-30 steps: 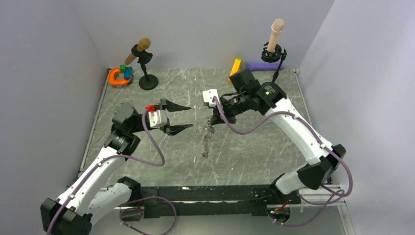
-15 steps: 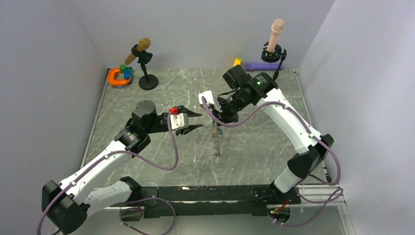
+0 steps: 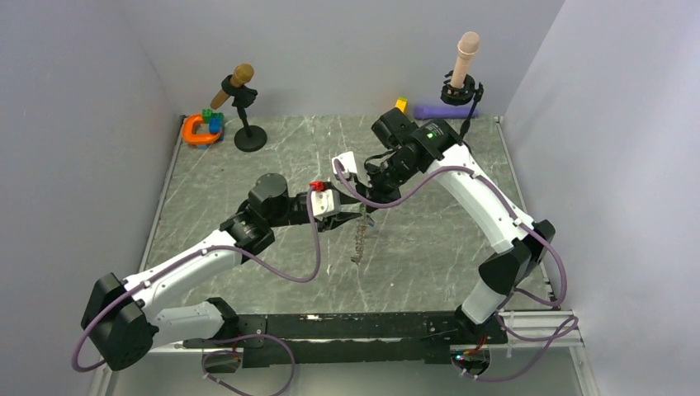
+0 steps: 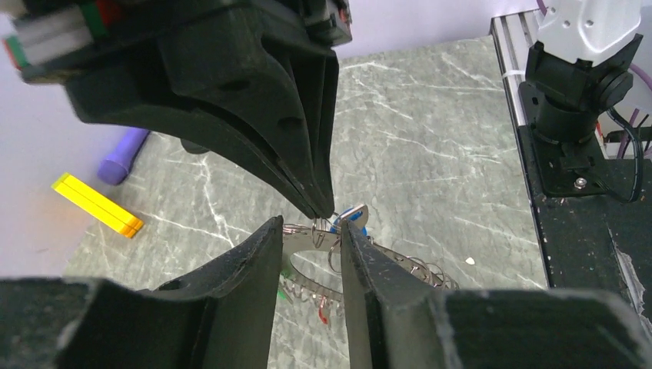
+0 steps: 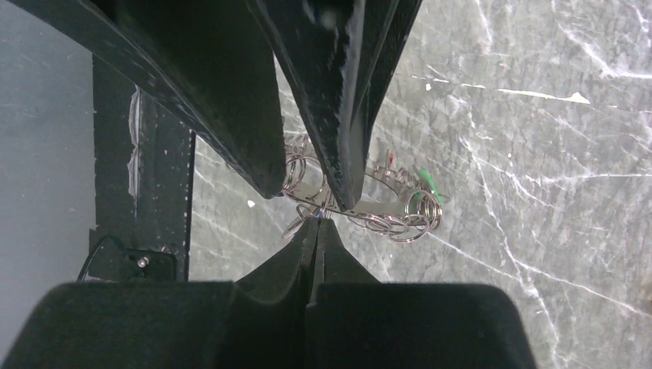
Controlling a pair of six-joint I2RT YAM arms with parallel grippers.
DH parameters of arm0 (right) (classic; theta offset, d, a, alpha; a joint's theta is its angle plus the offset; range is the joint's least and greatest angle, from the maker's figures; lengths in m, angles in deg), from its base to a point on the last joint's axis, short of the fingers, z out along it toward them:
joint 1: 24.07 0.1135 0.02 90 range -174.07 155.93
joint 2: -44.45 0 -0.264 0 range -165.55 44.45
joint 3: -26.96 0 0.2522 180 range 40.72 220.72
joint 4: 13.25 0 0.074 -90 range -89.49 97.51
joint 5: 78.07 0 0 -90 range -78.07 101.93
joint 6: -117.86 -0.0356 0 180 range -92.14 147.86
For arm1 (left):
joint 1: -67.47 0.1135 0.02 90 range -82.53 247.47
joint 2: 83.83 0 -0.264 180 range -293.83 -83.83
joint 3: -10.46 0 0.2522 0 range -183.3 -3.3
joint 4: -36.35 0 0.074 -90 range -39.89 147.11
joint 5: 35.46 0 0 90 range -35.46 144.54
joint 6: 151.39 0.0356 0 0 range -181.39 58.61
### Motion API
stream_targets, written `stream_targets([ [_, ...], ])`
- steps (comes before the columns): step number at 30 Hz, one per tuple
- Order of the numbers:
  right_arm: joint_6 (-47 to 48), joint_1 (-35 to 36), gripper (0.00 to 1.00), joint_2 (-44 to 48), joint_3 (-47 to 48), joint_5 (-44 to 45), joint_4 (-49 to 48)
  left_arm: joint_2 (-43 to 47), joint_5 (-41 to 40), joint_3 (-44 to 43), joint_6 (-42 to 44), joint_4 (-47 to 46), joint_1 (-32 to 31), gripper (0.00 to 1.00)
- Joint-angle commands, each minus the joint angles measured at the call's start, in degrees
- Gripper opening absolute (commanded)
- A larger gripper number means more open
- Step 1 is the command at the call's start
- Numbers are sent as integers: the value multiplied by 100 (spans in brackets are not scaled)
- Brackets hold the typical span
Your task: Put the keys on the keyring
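The keyring, a thin grey ring fringed with small loops, hangs above the table from my right gripper, which is shut on a loop at its top. In the right wrist view the right gripper pinches that loop and the keyring lies beyond. My left gripper is open, its two fingers either side of the ring's upper part. In the left wrist view the left gripper straddles the keyring. A blue key, a green key and a red key hang on it.
An orange C-shaped toy with coloured blocks and a microphone stand are at the back left. A yellow block, a purple object and a stand holding a beige cylinder are at the back right. Walls close three sides.
My left arm has moved a little further in over the table, bringing its open fingers around the hanging ring. My right gripper has shifted a little with the ring still in it.
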Motion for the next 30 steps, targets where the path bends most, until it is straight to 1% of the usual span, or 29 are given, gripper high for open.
stream_targets([
  [1, -122, -22, 0, 37, 386, -221, 44, -135, -162, -93, -77, -255, -67, 38],
  [12, -139, -66, 0, 65, 416, -432, 44, -152, -247, 50, -49, -367, -77, 37],
  [17, -142, -72, 0, 74, 417, -446, 42, -249, -111, -120, 20, -154, -79, 29],
  [23, -150, -67, 0, 123, 376, -460, 34, -271, -35, -201, 124, 47, -82, 22],
  [24, -151, -69, 0, 126, 381, -465, 29, -272, -19, -211, 135, 78, -82, 20],
  [27, -144, -65, 0, 120, 377, -477, 35, -272, 37, -235, 153, 104, -81, 10],
  [30, -142, -60, 0, 128, 362, -486, 38, -281, 49, -268, 125, 105, -79, 9],
])
